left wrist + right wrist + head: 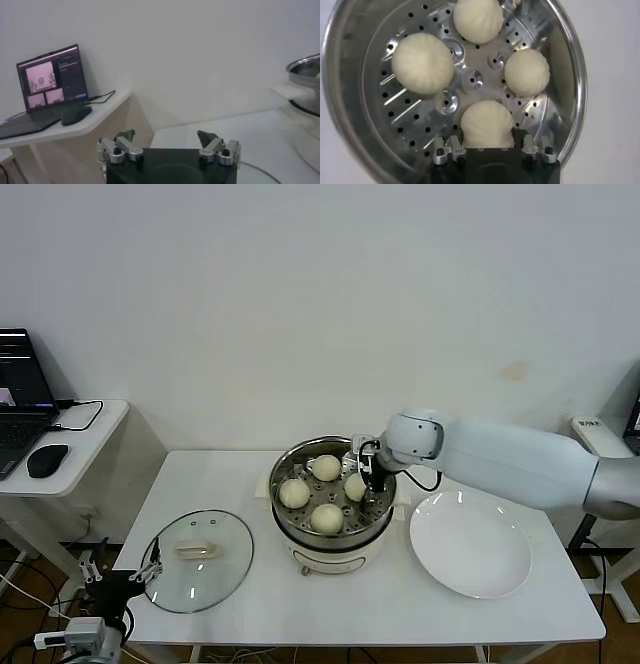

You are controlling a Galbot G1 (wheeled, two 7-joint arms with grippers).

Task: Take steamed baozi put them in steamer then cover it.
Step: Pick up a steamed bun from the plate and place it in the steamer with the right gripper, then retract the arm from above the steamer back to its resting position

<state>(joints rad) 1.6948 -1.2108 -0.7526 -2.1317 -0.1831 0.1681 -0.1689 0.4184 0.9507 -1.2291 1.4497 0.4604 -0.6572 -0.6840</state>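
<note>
We see the fourth baozi (486, 125) partly hidden behind the right gripper (490, 150); jaw contact unclear. The steamer (305, 75) is cut off at the left wrist view's edge.

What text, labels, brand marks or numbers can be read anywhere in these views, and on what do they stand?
No text can be read anywhere.
Laptop screen: windows and lines of text, too small and blurred to read.
Steamer: no readable brand or label; a small dark mark low on its white base cannot be made out.
Cover, white plate, baozi: no markings.
</note>
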